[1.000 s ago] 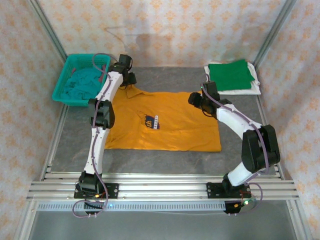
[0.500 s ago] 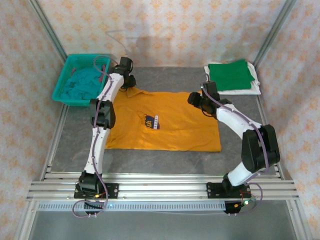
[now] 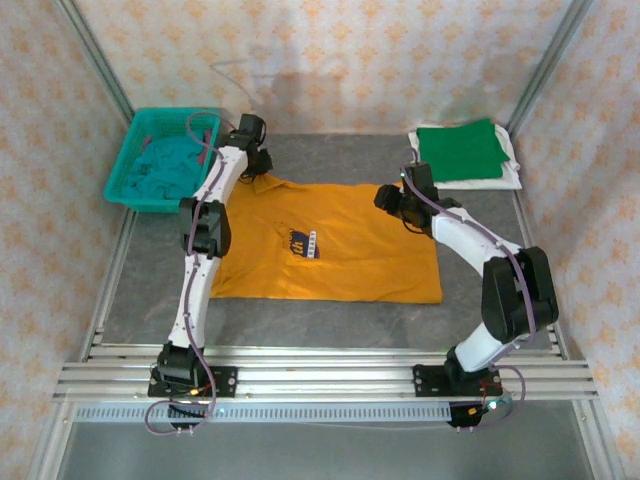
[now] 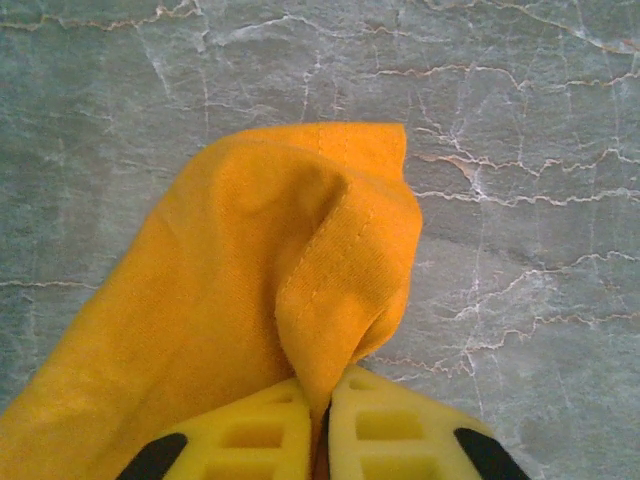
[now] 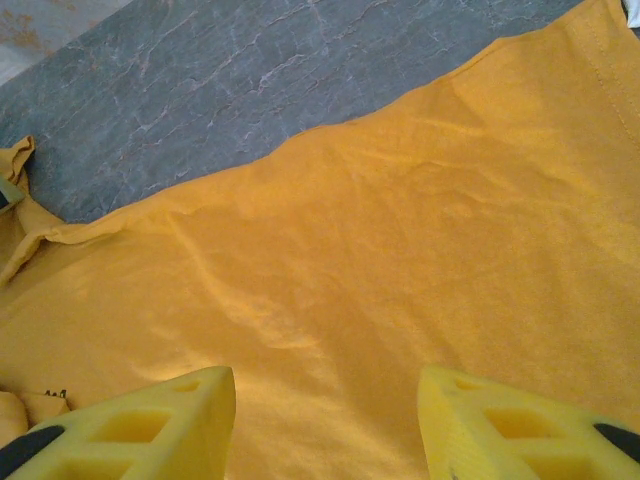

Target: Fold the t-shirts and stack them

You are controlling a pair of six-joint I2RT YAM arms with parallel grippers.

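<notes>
left gripper (image 4: 325,425) is pinching a fold of the orange t-shirt (image 4: 240,290) tight, right gripper (image 5: 325,405) is hovering half open over it.

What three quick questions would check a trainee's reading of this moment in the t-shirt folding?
1. True or false: the left tool is shut on a fold of the orange t-shirt.
2. What lies on the white t-shirt? A) green t-shirt B) nothing C) orange t-shirt
3. Fill in: the right tool hangs over the orange t-shirt with its jaws ____.
Key: 1 true; 2 A; 3 open.
</notes>
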